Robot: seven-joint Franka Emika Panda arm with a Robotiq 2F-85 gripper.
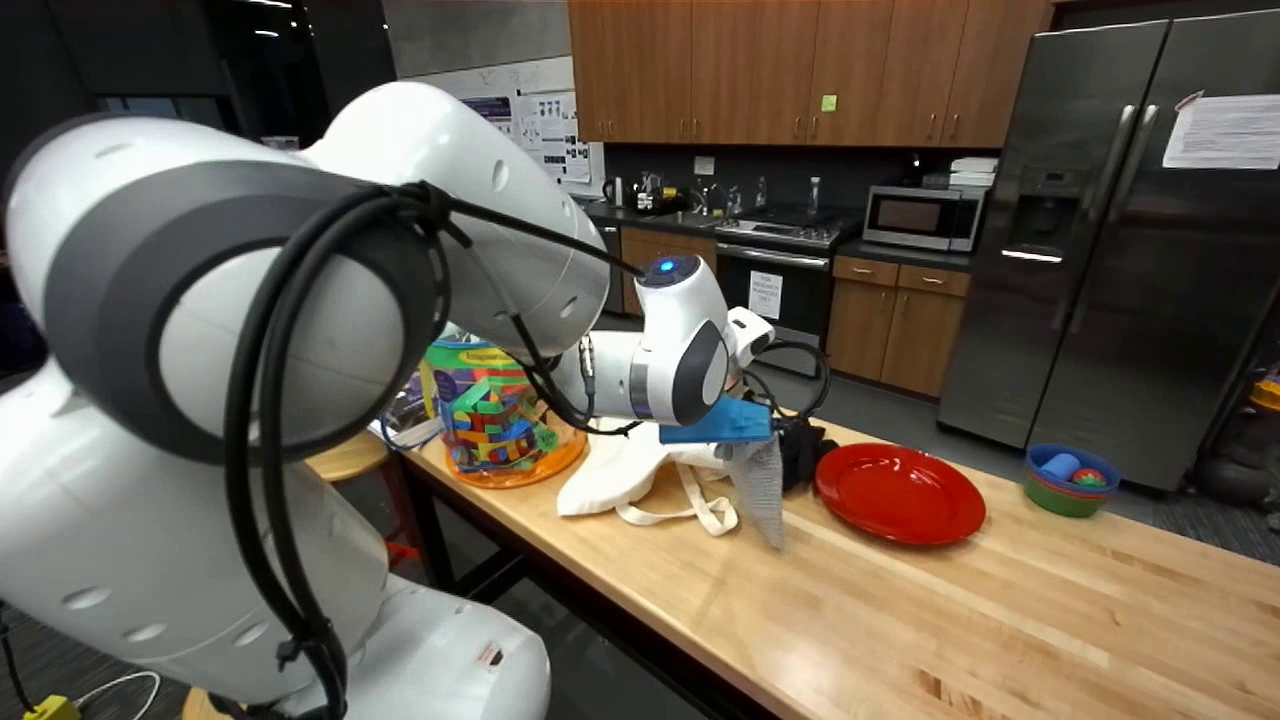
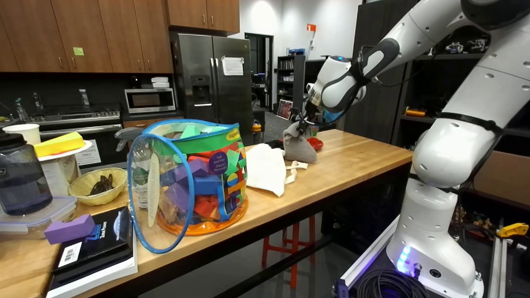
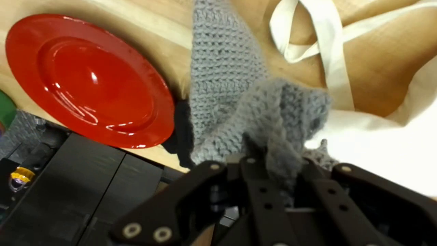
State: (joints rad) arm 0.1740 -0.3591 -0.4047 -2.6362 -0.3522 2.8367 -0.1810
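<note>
The fingers [image 3: 264, 201] are together, clamped on the gray knitted cloth [image 3: 222, 71], with a bunched part of it pinched between them. The cloth hangs over the surface [image 1: 1000, 610], between the red plate [image 1: 900, 490] and the cream fabric bag [image 1: 620, 475] with its loose straps. Its long axis runs mostly downward from the fingers. In an exterior view it narrows to a tip [image 1: 775, 535] that points down at the surface; in an exterior view its lower edge [image 2: 300, 159] looks broader. Whether that edge touches the surface is hard to tell from here. In the wrist view the cloth stretches from the fingers to the top edge, while a shorter fold turns off to the right. A black item [image 3: 184, 133], perhaps fabric, shows just beside it, next to the plate.

As for writing, the clear zip bag [image 2: 211, 142] of colored blocks reads "Imaginarium", and its purple round label [image 2: 218, 162] begins "Soft and Fun!" The black box [image 2: 109, 244] under a purple block [image 2: 70, 229] reads "Zeee Power". The paper [image 1: 765, 293] on the oven ends in "PURPOSES ONLY". The refrigerator sheet [image 1: 1225, 130] is too small to read.
</note>
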